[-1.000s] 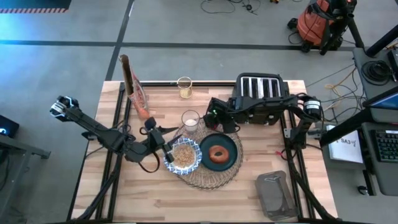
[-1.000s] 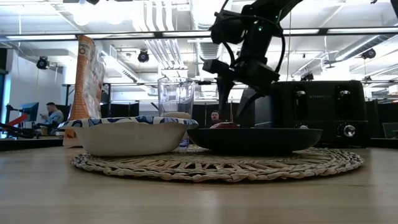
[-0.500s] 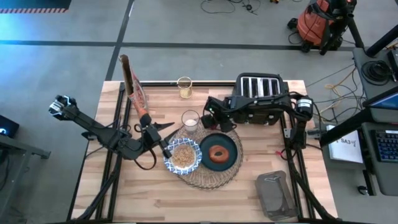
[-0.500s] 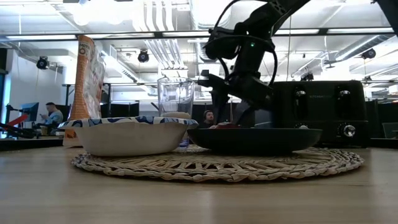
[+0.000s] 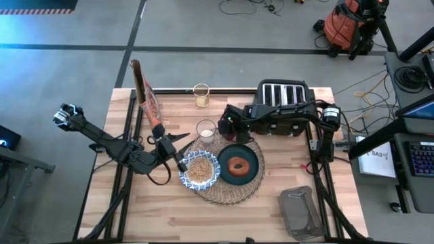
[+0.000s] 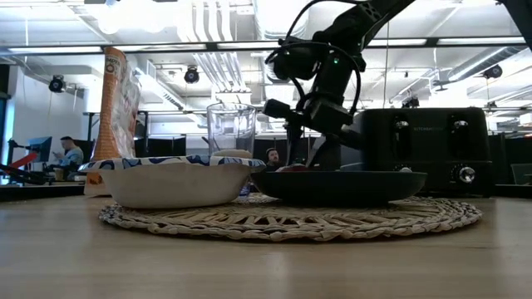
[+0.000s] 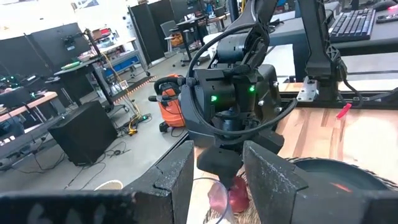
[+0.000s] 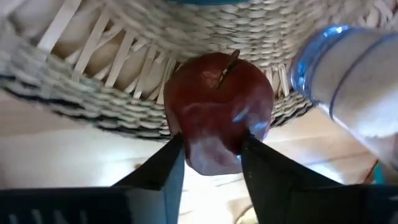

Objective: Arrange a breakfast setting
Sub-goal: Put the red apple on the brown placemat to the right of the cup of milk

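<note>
Shifted since the previous second: right end effector [image 5: 224,126] drawn from the rear rim of the plate [image 5: 254,165] toward the glass [image 5: 206,131], glass and placemat [image 5: 230,192] nudged slightly, left arm pulled back from the bowl [image 5: 199,169]. Right end effector now at the placemat's far edge, fingers [image 8: 163,163] pinching the small red fruit [image 8: 219,110], stem up, just beside the glass. Fruit low over the mat's rim between glass and plate; contact with the mat not determinable. Left end effector [image 5: 178,147] hovering just left of the bowl, fingers [image 7: 180,177] spread, holding nothing. Bowl, filled with cereal, seated on the placemat's left part; dark teal plate on its right part, touching or nearly touching the bowl. Bagel [image 5: 238,166] centred on the plate. Spoon not identifiable. Toaster [image 5: 283,95] behind the setting; cereal bag [image 5: 144,89] upright at the surface's [image 5: 163,210] far left.
</note>
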